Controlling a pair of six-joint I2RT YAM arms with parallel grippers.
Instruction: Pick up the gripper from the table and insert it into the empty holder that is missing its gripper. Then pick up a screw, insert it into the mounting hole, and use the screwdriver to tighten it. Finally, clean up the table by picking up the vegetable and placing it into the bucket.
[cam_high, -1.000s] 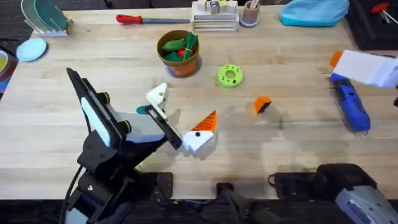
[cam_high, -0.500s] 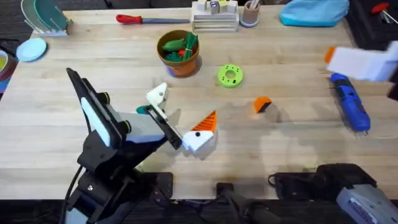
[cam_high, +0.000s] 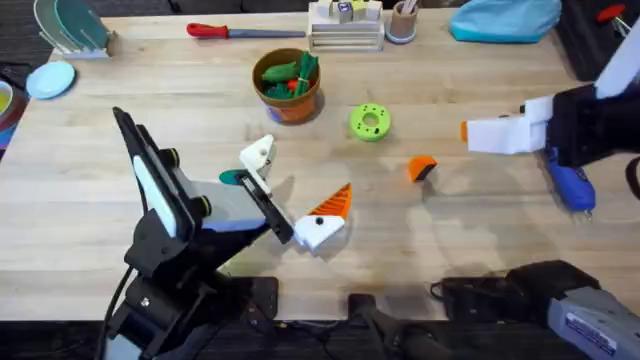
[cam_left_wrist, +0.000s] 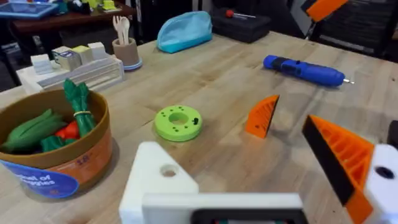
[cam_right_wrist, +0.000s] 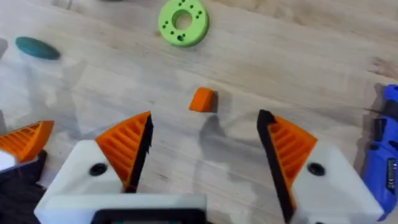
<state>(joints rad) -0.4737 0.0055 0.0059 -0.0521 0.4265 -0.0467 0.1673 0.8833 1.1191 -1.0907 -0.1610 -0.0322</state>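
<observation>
The orange gripper (cam_high: 422, 168) lies on the table right of centre, also seen as the gripper (cam_right_wrist: 202, 99) and the gripper (cam_left_wrist: 262, 115). My right gripper (cam_high: 482, 133) hovers open just right of it, orange pads (cam_right_wrist: 130, 146) apart and empty. My left gripper (cam_high: 290, 190) is open: one jaw is the bare white holder (cam_high: 257, 153), the other carries an orange pad (cam_high: 334, 201). The blue screwdriver (cam_high: 570, 178) lies at the right. The teal vegetable (cam_high: 235, 178) rests beside the left arm. The bucket (cam_high: 288, 88) stands at the back. No screw can be made out.
A lime-green disc (cam_high: 370, 122) with holes sits between bucket and orange piece. Toy vegetables fill the bucket. A red-handled tool (cam_high: 240, 31), a white rack (cam_high: 345, 25), a tan cup (cam_high: 402, 20) and a blue pouch (cam_high: 505, 18) line the far edge.
My right gripper has swung in from the table's right edge, leftward to just beside the orange piece. The left arm has barely shifted.
</observation>
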